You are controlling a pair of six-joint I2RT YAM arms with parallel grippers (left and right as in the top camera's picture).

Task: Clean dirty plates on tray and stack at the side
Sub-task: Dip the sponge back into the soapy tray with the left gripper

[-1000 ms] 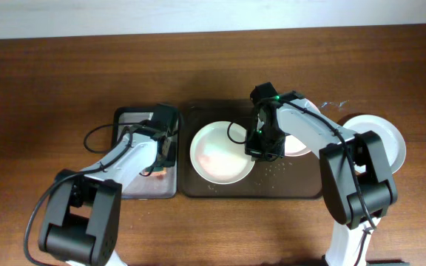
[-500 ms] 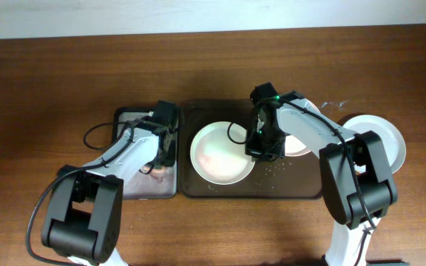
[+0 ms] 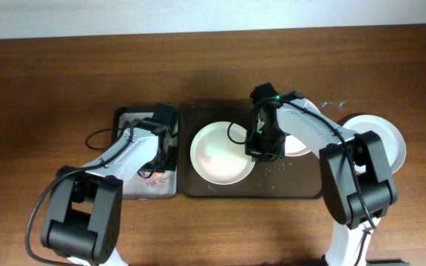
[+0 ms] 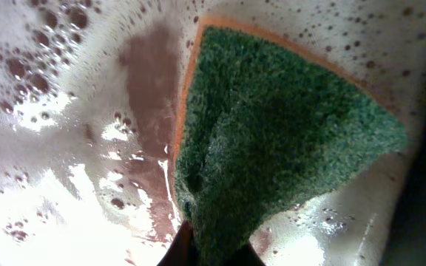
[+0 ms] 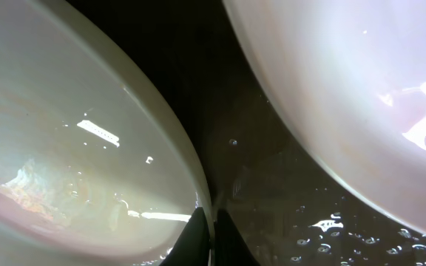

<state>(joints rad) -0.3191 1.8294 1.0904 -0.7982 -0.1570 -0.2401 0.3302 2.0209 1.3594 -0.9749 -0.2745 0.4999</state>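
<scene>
The dark brown tray (image 3: 294,185) holds a greenish-white plate (image 3: 217,155) with a faint red smear and, to its right, a pale pink plate (image 3: 299,144) partly hidden by my right arm. A white plate (image 3: 383,137) lies on the table right of the tray. My right gripper (image 3: 257,154) is shut on the greenish-white plate's right rim; in the right wrist view the gripper (image 5: 211,225) pinches that rim (image 5: 176,148), with the pink plate (image 5: 346,74) beside it. My left gripper (image 3: 159,164) is shut on a green and orange sponge (image 4: 272,140) in soapy water.
A smaller black tray (image 3: 124,114) with grey, reddish foamy water (image 4: 65,148) stands left of the brown tray, touching it. Water drops lie on the brown tray floor (image 5: 324,222). Brown table (image 3: 50,74) surrounds everything.
My left gripper has shifted slightly within the soapy tray with the sponge, and more reddish foam shows at the tray's near end. The right arm and plates have not moved.
</scene>
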